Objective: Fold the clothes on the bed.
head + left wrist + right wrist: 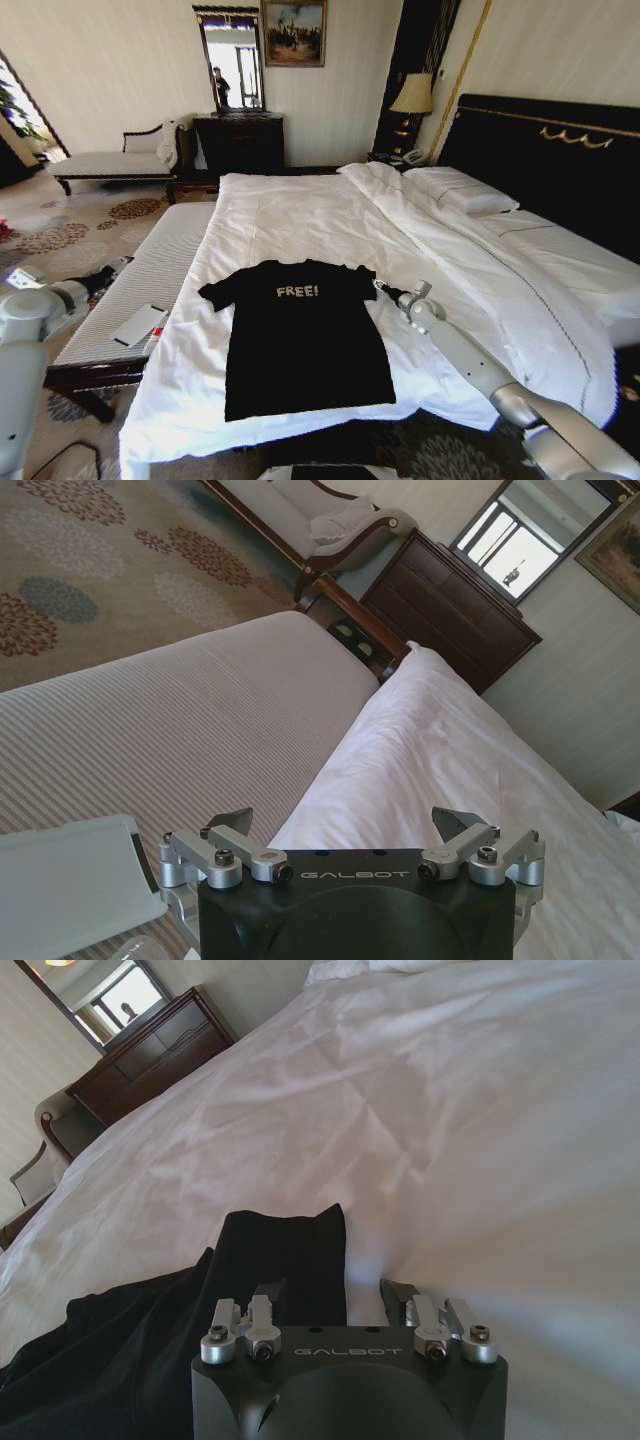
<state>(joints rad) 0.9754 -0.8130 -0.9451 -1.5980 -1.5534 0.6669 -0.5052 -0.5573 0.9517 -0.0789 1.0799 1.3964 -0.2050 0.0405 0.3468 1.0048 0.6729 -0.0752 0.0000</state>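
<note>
Hovering beside the bed [300, 215], the left gripper [350, 832] hangs with its fingers spread wide and nothing between them, out over the striped bench [150, 280] that runs along the bed's left edge. A flat white tablet-like object [138, 325] lies on that bench just below it. That arm looks parked rather than working, well apart from the shirt.

Right of the bench, the black T-shirt [300, 335] lies flat and face up on the white sheet near the foot of the bed, its "FREE!" lettering readable, sleeves spread, hem toward the robot. Laid out this way, it appears ready for a first fold, none yet made.

Further right, the right gripper [348, 1295] sits low at the shirt's right sleeve [300, 1250], fingers parted and empty, one finger over the dark cloth and the other over the sheet. The straddling pose suggests it is lining up to pinch the sleeve edge; whether the fingertips already touch the fabric cannot be told. Beyond it, the folded duvet [470, 250] and pillows [460, 190] lie toward the headboard [545, 160].
</note>
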